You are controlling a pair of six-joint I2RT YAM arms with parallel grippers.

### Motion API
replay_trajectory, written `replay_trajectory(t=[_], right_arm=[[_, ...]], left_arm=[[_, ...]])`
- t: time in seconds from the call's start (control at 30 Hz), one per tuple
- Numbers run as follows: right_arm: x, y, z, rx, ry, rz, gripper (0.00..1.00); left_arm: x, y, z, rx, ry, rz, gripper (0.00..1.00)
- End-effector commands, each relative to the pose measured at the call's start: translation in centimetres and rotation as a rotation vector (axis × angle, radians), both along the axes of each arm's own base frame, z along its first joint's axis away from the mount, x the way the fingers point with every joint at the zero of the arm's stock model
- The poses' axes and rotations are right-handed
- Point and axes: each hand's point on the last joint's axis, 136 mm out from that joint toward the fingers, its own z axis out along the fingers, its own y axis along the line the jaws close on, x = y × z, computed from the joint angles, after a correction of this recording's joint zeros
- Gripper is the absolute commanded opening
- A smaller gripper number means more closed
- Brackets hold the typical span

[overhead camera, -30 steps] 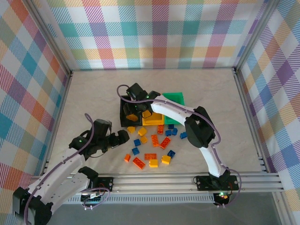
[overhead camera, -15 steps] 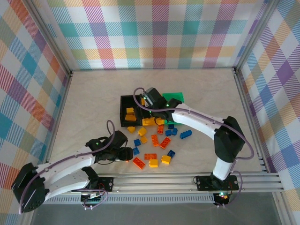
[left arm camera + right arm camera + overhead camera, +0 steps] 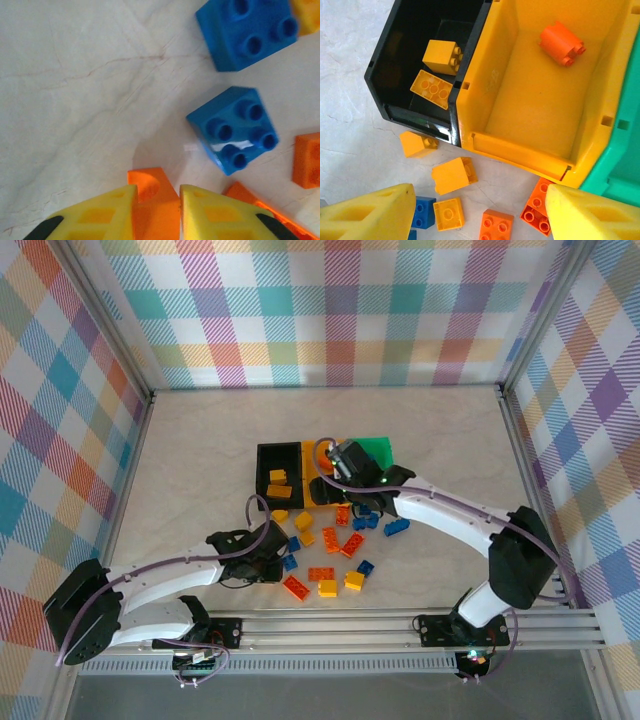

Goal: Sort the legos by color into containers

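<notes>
Your left fingers (image 3: 112,212) are closed on an orange brick (image 3: 152,197), down at the tabletop (image 3: 75,90) on the near left edge of the loose legos (image 3: 330,545). Two blue bricks (image 3: 234,130) lie just to its right, not touching it. Farther back, the black bin (image 3: 385,60) stands leftmost in the row and holds two yellow bricks (image 3: 441,56). The yellow-orange bin (image 3: 535,105) is joined to its right side, with one orange piece (image 3: 561,44) toward its far end. Your right fingers (image 3: 370,215) hang spread wide above that bin's near wall, with nothing between them. The green bin (image 3: 378,447) closes the row on the right. More yellow and orange legos lie on the tabletop just in front of the bins.
</notes>
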Motion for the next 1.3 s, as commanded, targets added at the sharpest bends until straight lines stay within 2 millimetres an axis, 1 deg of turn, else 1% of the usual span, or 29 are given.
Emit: replay_trajectory(t=[0.0, 0.07, 0.13, 0.2, 0.23, 0.3, 0.37, 0.43, 0.5, 0.6, 0.67, 0.7, 0.73, 0.8, 0.87, 0.9, 0.97, 1.03, 1.1, 1.13, 1.17, 1.27], right_arm=[[0.1, -1.2, 1.0, 0.026, -0.025, -0.047, 0.7], [-0.1, -2.3, 0.9, 0.026, -0.027, -0.073, 0.7], [-0.4, -3.6, 0.6, 0.028, -0.018, -0.102, 0.7], [-0.9, -5.0, 0.6, 0.038, -0.011, -0.132, 0.7], [-1.2, -5.7, 0.5, 0.04, -0.01, -0.144, 0.7], [-1.6, -7.1, 0.6, 0.046, -0.019, -0.17, 0.7], [-2.1, -8.4, 0.5, 0.047, -0.017, -0.194, 0.71], [-2.6, -9.3, 0.2, 0.044, -0.004, -0.208, 0.71], [-3.1, -10.0, 0.0, 0.037, 0.004, -0.219, 0.71], [-3.9, -10.9, -0.5, 0.029, 0.024, -0.233, 0.71], [-4.3, -11.5, -0.9, 0.02, 0.04, -0.241, 0.72], [-4.6, -11.8, -1.1, 0.016, 0.053, -0.243, 0.72], [-4.8, -12.1, -1.3, 0.011, 0.063, -0.25, 0.73], [-5.4, -12.9, -2.1, -0.002, 0.092, -0.271, 0.75], [-5.8, -13.7, -2.9, -0.012, 0.118, -0.292, 0.76], [-5.9, -14.0, -3.3, -0.013, 0.127, -0.297, 0.76], [-6.1, -14.6, -3.8, -0.019, 0.141, -0.316, 0.77], [-6.1, -15.2, -4.3, -0.017, 0.164, -0.342, 0.77], [-6.0, -16.3, -5.3, -0.017, 0.213, -0.394, 0.77], [-5.9, -16.8, -5.9, -0.02, 0.238, -0.416, 0.77], [-5.7, -17.4, -6.7, -0.022, 0.264, -0.443, 0.77], [-4.8, -17.9, -8.6, -0.047, 0.299, -0.463, 0.77]], left_arm=[[1.3, -0.7, 3.1, -0.017, -0.08, -0.002, 0.26], [2.4, -1.5, 5.0, -0.042, -0.117, -0.004, 0.24], [3.7, -2.5, 6.7, -0.062, -0.133, -0.004, 0.16], [5.3, -3.8, 8.1, -0.066, -0.148, -0.025, 0.1], [6.3, -4.2, 8.9, -0.059, -0.164, -0.024, 0.08], [9.1, -5.4, 10.7, -0.069, -0.201, -0.024, 0.03], [12.2, -6.7, 12.3, -0.093, -0.248, -0.01, 0.03], [15.2, -8.0, 13.3, -0.104, -0.278, 0.003, 0.03], [18.1, -9.0, 13.4, -0.101, -0.285, 0.019, 0.03], [21.6, -10.2, 13.2, -0.106, -0.288, 0.047, 0.02], [23.2, -11.3, 13.3, -0.113, -0.292, 0.041, 0.03], [23.8, -11.8, 13.3, -0.112, -0.291, 0.038, 0.05], [24.3, -12.2, 13.3, -0.111, -0.29, 0.036, 0.1], [25.1, -13.0, 13.1, -0.113, -0.286, 0.03, 0.23], [25.4, -13.4, 13.4, -0.124, -0.29, 0.029, 0.37], [25.5, -13.6, 13.9, -0.138, -0.296, 0.03, 0.45], [25.5, -13.6, 15.3, -0.167, -0.318, 0.036, 0.64], [25.1, -13.5, 16.8, -0.192, -0.343, 0.038, 0.75], [24.3, -13.2, 18.1, -0.23, -0.357, 0.033, 0.9], [23.7, -13.1, 18.4, -0.242, -0.357, 0.032, 0.98], [23.1, -12.8, 18.6, -0.257, -0.358, 0.029, 1.0], [20.9, -12.1, 18.3, -0.284, -0.349, 0.025, 1.0]])
